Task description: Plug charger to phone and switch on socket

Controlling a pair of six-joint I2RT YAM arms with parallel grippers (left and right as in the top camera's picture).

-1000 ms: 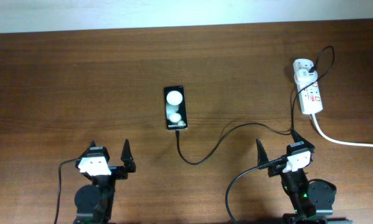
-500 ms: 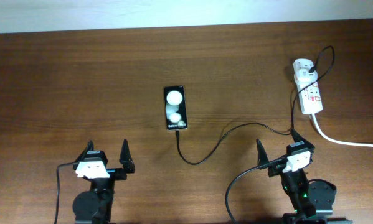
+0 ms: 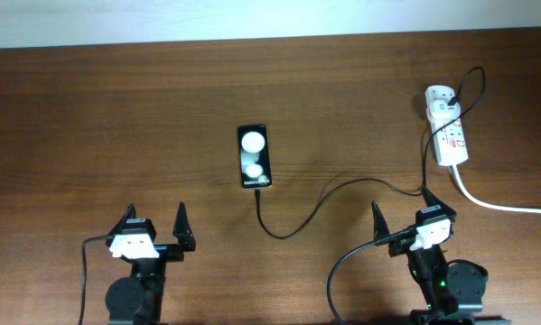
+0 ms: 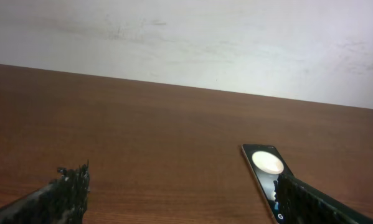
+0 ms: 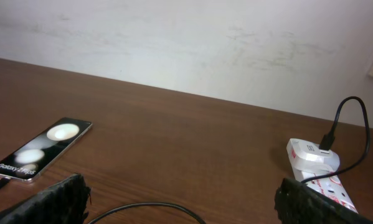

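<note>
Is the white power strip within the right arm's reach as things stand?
Probably yes: the power strip lies just beyond the open right tool, with only the thin charger cable running between them.

1. Overhead lighting was bright and even, and shadows were faint.
2. Two round white shapes showed on the phone [image 3: 255, 157] screen, centre of frame.
3. Wrist views were softer, and their lower corners were blurred.

Overhead top-down; wrists low, facing wall [image 4: 186, 43]; phone [image 3: 255, 157] shared.
</note>
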